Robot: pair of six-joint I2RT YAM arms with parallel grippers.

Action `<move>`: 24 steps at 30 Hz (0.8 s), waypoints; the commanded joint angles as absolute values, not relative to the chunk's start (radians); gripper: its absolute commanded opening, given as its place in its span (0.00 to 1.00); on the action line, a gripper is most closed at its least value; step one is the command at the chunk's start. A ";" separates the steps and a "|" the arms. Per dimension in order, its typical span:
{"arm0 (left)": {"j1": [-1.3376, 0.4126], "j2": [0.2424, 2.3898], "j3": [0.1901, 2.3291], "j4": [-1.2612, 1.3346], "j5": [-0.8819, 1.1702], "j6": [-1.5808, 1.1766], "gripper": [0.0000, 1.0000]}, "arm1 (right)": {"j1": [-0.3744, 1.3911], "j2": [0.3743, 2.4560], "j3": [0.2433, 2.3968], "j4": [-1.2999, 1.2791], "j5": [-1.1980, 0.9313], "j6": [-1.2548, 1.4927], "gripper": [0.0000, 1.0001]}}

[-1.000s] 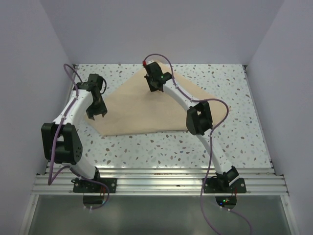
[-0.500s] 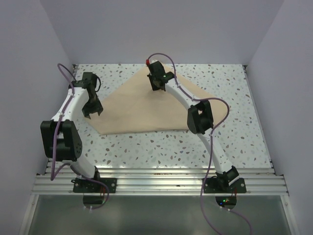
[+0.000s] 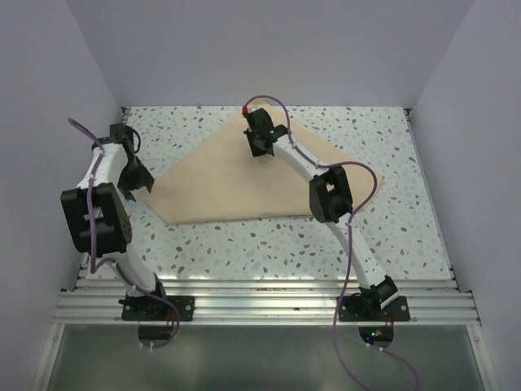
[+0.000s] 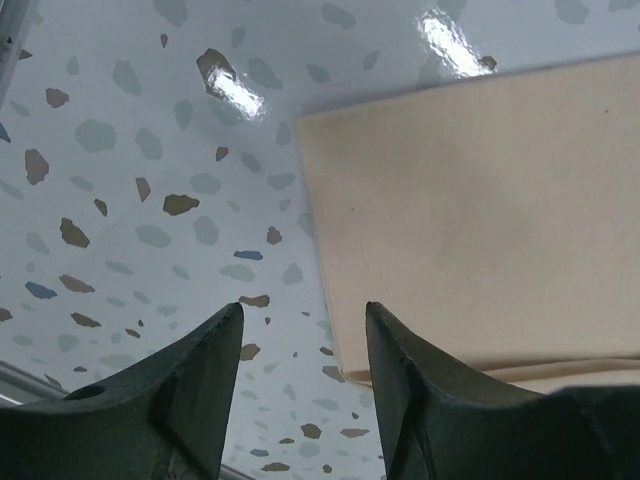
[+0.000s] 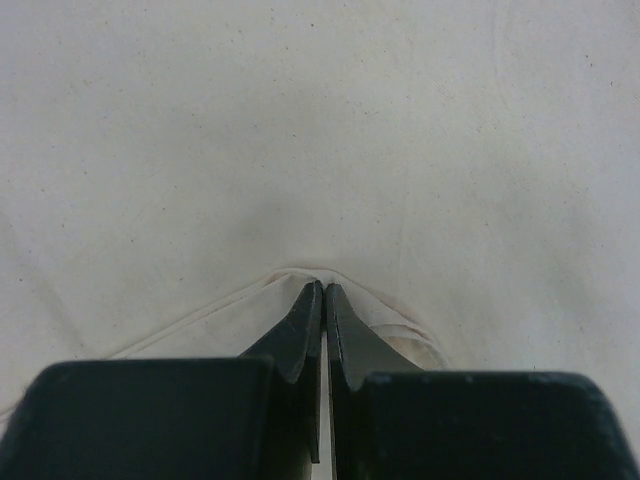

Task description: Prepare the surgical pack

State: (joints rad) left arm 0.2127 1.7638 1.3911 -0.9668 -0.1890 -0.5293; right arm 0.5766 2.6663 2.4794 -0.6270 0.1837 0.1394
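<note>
The surgical pack (image 3: 244, 183) is a large tan cloth lying flat and folded on the speckled table, with a corner pointing to the back. My right gripper (image 3: 259, 145) is on the cloth, in from that back corner; in the right wrist view it (image 5: 323, 285) is shut on a small raised peak of the cloth (image 5: 300, 130). My left gripper (image 3: 134, 181) hangs open just off the cloth's left corner. In the left wrist view its tips (image 4: 303, 308) straddle bare table, and the folded cloth edge (image 4: 480, 200) runs beside the right finger (image 4: 420, 400), with nothing between the fingers.
Grey walls close in on the left, right and back of the table (image 3: 244, 244). An aluminium rail (image 3: 269, 305) with both arm bases runs along the near edge. Purple cables loop off both arms.
My left arm has swung left, off the cloth toward the table's left edge, and its jaws have widened a little. The right gripper stays shut on the cloth in from the back corner.
</note>
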 commanded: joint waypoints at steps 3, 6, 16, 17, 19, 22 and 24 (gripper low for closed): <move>0.275 1.839 1.433 -0.893 -0.103 -0.496 0.56 | 0.574 2.678 2.479 -0.623 0.156 0.167 0.01; 0.296 1.862 1.431 -0.861 -0.071 -0.471 0.54 | 0.574 2.680 2.479 -0.623 0.150 0.169 0.02; 0.314 1.924 1.439 -0.822 -0.086 -0.443 0.52 | 0.574 2.691 2.485 -0.620 0.127 0.184 0.05; 0.316 1.936 1.439 -0.821 -0.093 -0.440 0.52 | 0.574 2.692 2.487 -0.621 0.124 0.184 0.05; 0.324 1.942 1.439 -0.821 -0.098 -0.436 0.52 | 0.574 2.692 2.487 -0.618 0.120 0.189 0.05; 0.330 1.947 1.442 -0.818 -0.103 -0.434 0.52 | 0.574 2.695 2.487 -0.618 0.117 0.193 0.06; 0.328 1.947 1.445 -0.810 -0.094 -0.434 0.52 | 0.574 2.695 2.490 -0.617 0.112 0.195 0.06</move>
